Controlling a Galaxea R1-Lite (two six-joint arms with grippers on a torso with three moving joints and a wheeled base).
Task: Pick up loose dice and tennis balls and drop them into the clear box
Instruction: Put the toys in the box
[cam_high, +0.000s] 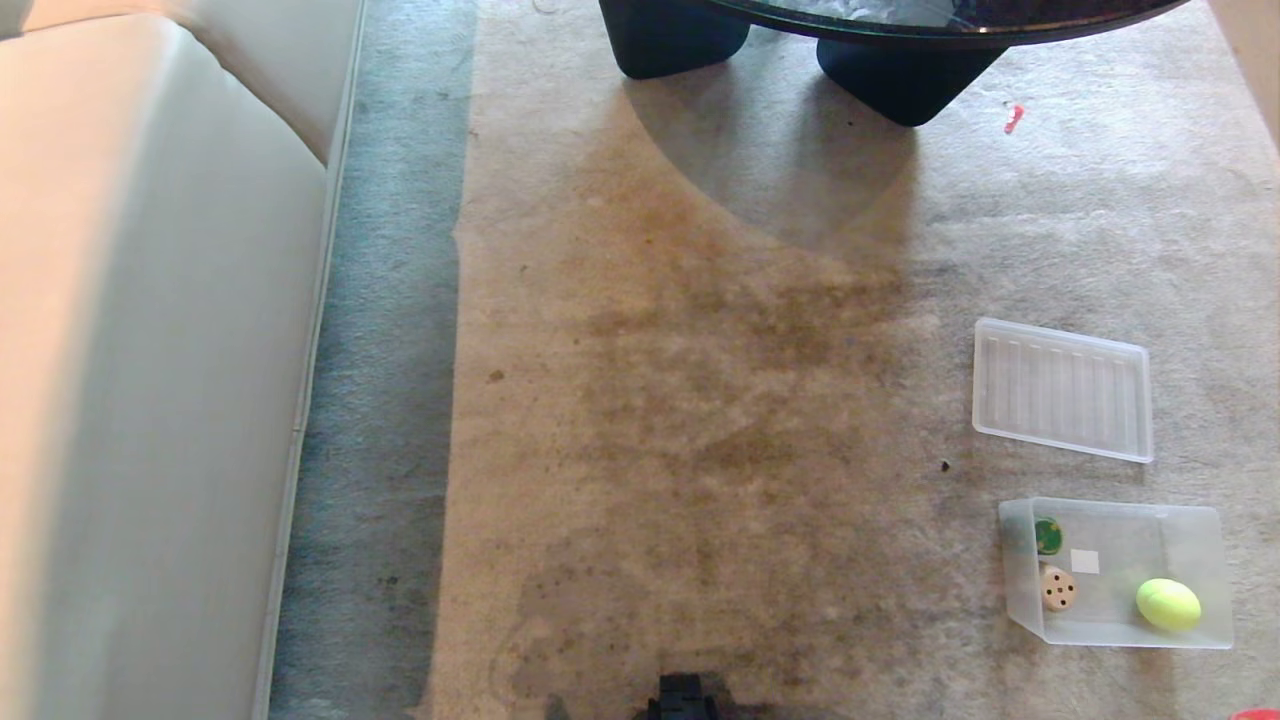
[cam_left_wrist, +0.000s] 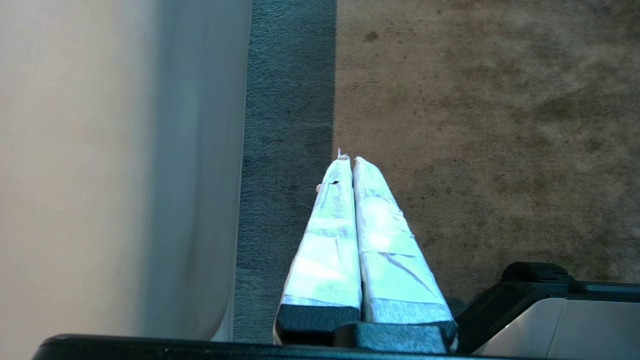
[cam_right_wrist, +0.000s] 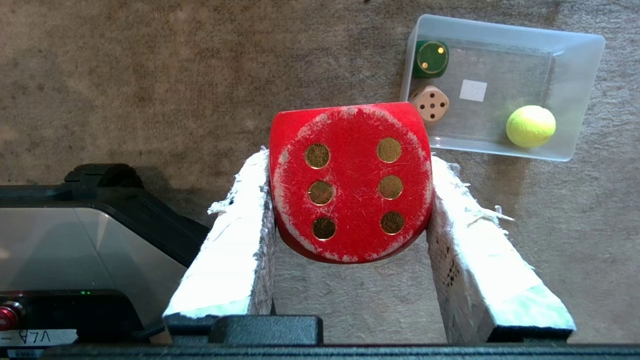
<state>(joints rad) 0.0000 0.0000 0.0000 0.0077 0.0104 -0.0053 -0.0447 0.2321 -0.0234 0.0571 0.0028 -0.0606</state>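
In the right wrist view my right gripper (cam_right_wrist: 348, 162) is shut on a red die (cam_right_wrist: 350, 182), held above the carpet with its six-dot face toward the camera. Beyond it and off to one side, the clear box (cam_right_wrist: 575, 65) sits on the carpet. It holds a green die (cam_right_wrist: 431, 58), a beige die (cam_right_wrist: 431, 103) and a tennis ball (cam_right_wrist: 530, 126). The head view shows the clear box (cam_high: 1110, 503) at the lower right with the tennis ball (cam_high: 1168, 604) inside. My left gripper (cam_left_wrist: 350, 160) is shut and empty, parked over the carpet edge near the sofa.
A flat ribbed clear lid (cam_high: 1062, 390) lies just beyond the box. A pale sofa (cam_high: 150, 350) runs along the left side. A dark glass coffee table (cam_high: 900, 30) stands at the far end of the carpet. My own base (cam_right_wrist: 75, 240) shows beside the right gripper.
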